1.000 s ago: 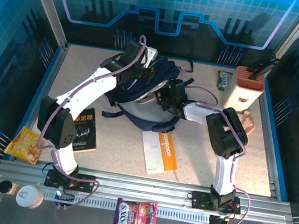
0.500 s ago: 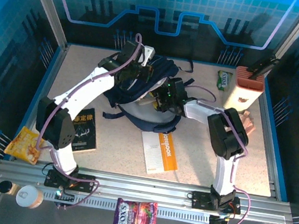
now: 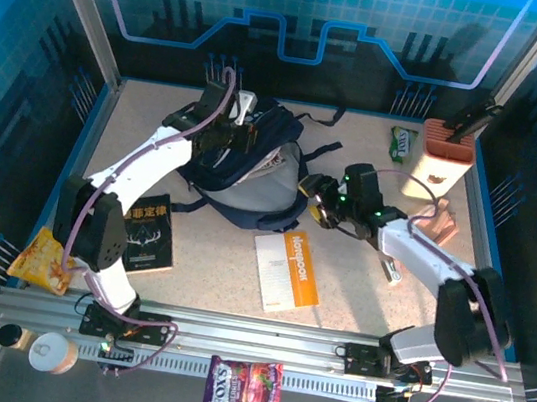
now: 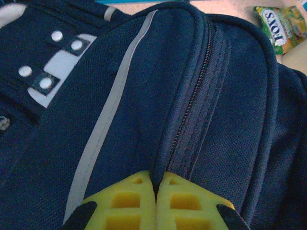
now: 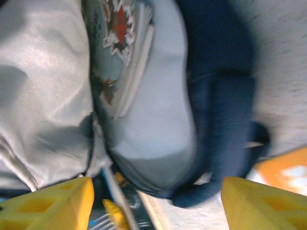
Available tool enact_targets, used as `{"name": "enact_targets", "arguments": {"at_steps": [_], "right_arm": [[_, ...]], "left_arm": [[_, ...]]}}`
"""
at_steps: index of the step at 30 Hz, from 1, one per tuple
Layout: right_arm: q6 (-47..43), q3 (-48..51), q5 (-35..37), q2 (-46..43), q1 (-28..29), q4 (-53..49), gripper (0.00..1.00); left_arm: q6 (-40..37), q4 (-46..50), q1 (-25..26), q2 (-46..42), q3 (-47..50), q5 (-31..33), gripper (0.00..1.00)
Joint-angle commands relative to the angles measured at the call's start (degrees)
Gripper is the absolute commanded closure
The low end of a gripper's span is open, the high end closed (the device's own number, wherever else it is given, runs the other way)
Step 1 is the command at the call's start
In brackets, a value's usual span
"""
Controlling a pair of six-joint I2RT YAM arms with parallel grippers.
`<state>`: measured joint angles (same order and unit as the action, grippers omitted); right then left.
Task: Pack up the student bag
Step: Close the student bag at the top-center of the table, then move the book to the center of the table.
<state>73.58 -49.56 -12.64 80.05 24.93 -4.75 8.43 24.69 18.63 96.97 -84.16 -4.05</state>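
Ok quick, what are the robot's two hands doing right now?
Left gripper: shut, pinching the student bag by its fabric.
Right gripper: open, holding nothing.

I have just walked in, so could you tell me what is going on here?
Two robot arms are packing the student bag. The left gripper is shut on its top fabric by the zipper. The right gripper is open and empty at the bag's mouth, where a book seems to lie inside.

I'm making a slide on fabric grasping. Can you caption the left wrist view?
Left gripper shut, pinching the navy student bag beside its zipper; green Fox's candy packet beyond.
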Motion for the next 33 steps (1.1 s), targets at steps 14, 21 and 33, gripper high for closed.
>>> {"name": "enact_targets", "arguments": {"at_steps": [14, 21, 33], "right_arm": [[-45.34, -4.44, 24.02, -2.21, 6.9, -33.65, 0.0], [-50.52, -7.13, 24.73, 6.57, 15.32, -35.37, 0.0], [-50.76, -9.46, 21.75, 17.26, 19.66, -32.76, 0.0]], "left_arm": [[12.49, -9.55, -4.53, -15.89, 17.84, -2.49, 0.01], [11.97, -9.4, -5.62, -19.85, 21.38, 1.01, 0.01], [12.43, -8.08, -6.06, -21.99, 22.72, 1.95, 0.01]]}}
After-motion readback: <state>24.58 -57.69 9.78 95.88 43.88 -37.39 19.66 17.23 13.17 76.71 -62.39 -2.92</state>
